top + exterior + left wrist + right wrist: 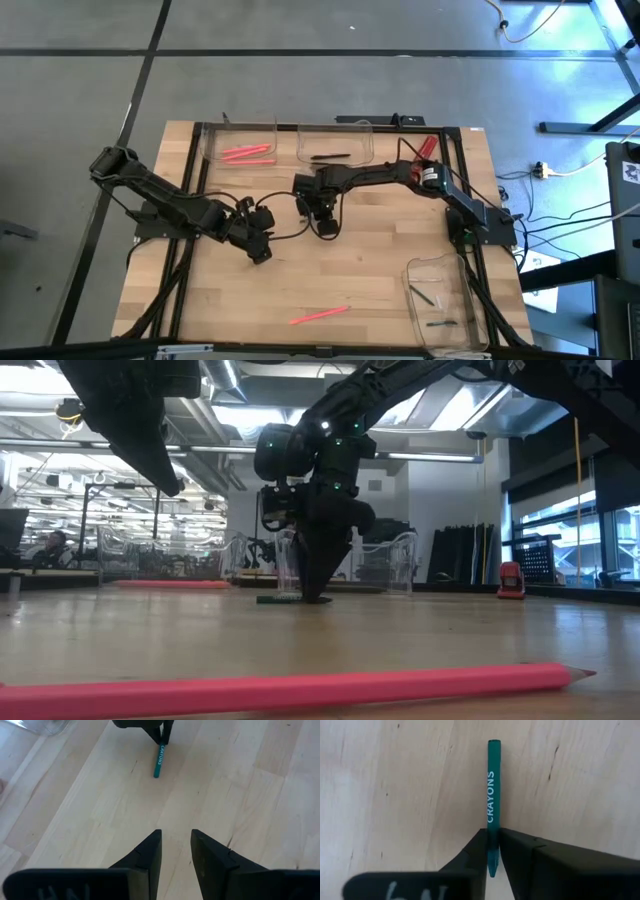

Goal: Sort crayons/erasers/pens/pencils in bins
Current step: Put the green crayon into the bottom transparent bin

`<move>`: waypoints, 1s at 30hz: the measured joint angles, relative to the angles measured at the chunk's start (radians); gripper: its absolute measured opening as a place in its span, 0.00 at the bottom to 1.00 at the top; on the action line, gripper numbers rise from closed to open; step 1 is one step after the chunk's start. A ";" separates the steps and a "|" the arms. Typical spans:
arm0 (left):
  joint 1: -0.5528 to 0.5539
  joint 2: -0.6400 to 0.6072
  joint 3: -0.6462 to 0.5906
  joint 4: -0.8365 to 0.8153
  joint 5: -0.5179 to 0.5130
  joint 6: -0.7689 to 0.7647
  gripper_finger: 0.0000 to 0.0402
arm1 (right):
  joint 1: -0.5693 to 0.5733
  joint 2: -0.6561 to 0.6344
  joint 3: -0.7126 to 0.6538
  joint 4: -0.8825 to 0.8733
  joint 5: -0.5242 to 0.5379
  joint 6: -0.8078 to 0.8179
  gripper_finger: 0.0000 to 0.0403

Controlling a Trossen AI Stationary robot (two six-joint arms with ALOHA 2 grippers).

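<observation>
Gripping: right gripper (493, 851) fingers pinch a teal crayon (491, 795) lying mid-desk (380, 270).
Waiting: left gripper (176, 851), fingers slightly apart, holding nothing.

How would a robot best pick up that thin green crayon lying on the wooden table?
Probably from straight above, jaws across the slim teal-green crayon near one end. It lies flat on the wooden table, so only its long sides offer grip. The right gripper has closed on it that way.

The pale wooden plank table (330, 280) carries three clear plastic rectangular bins (240, 141), two along its far edge and one at the near right corner. A thin pink-red pencil (319, 316) lies near the front edge, and a short teal crayon (491, 795) lies mid-table.
</observation>
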 joint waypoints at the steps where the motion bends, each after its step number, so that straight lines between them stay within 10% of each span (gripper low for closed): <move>1: 0.000 0.000 0.000 0.000 0.000 0.000 0.24 | 0.000 0.000 0.000 0.000 0.000 0.000 0.14; 30: 0.000 0.000 0.000 0.000 0.000 0.000 0.24 | 0.028 -0.002 0.000 -0.012 0.088 -0.002 0.10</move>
